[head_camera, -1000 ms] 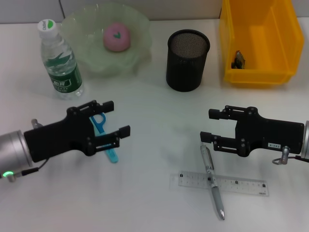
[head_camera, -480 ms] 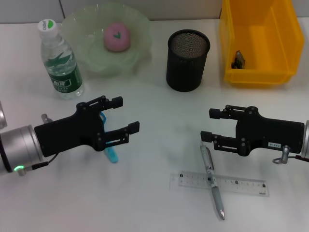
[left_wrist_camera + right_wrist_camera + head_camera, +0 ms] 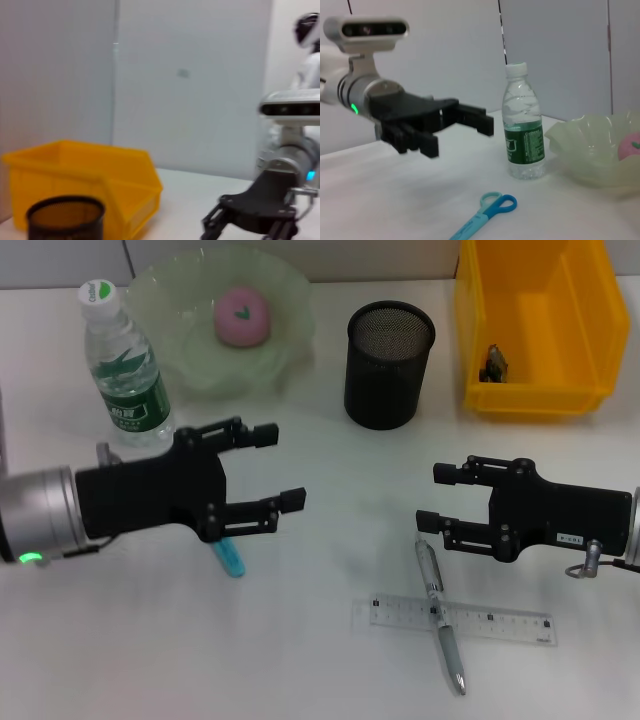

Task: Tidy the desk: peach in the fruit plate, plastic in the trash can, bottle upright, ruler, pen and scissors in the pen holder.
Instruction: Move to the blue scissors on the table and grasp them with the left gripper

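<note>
Beneath the left gripper (image 3: 268, 468), fingers spread and empty: scissors (image 3: 229, 558) on worktop; collecting them, next move a descent to grasp.

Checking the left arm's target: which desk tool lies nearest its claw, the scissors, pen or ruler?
The blue scissors, partly hidden beneath the open left claw; pen and ruler lie by the right claw.

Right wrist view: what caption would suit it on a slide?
Open left gripper hovers above blue scissors on the table, beside an upright bottle and the fruit plate.
</note>
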You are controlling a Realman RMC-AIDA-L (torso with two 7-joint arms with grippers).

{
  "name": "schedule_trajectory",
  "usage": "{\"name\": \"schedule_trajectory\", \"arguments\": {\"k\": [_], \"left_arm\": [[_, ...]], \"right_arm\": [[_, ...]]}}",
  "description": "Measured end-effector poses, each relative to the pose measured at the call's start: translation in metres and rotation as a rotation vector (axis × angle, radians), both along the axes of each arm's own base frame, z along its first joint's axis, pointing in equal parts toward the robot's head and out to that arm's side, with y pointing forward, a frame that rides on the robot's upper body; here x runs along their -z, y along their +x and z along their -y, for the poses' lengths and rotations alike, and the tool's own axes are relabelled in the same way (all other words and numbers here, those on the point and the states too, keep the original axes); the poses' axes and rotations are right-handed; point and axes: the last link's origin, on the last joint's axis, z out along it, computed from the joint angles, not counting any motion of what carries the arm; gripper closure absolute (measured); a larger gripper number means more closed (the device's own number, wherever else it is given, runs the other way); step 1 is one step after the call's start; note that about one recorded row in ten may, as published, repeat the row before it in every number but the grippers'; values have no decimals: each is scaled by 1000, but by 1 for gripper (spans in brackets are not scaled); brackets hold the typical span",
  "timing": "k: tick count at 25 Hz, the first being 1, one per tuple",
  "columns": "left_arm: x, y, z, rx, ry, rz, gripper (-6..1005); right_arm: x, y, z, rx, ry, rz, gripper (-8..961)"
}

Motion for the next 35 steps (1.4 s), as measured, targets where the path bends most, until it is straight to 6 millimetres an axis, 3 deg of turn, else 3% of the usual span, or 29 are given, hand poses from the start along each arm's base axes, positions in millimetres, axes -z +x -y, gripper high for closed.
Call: {"name": "schedule_trajectory", "arguments": {"k": [6,7,12,17,24,35], "left_arm": [[-22,24,-15,110,-38,-108,198],[-33,40,-27,177,-43,-213,198],[-43,67,-47,296,-42,-398,198],[-38,92,-62,443,-66,-610,199],[-30,113,-64,634,-73,-835,199],[-15,118,-64,768,-85,-1082,202]], "right_arm": [[-2,-2,2,-2,0,-24,289],[-2,-2,2,-2,-2,-31,289],[2,-6,1,5,4,-45,288],[-2,-6,-4,46,36,-75,288],[-7,-3,-6,81,77,-101,289],[-2,-1,-9,92,81,-69,288]]}}
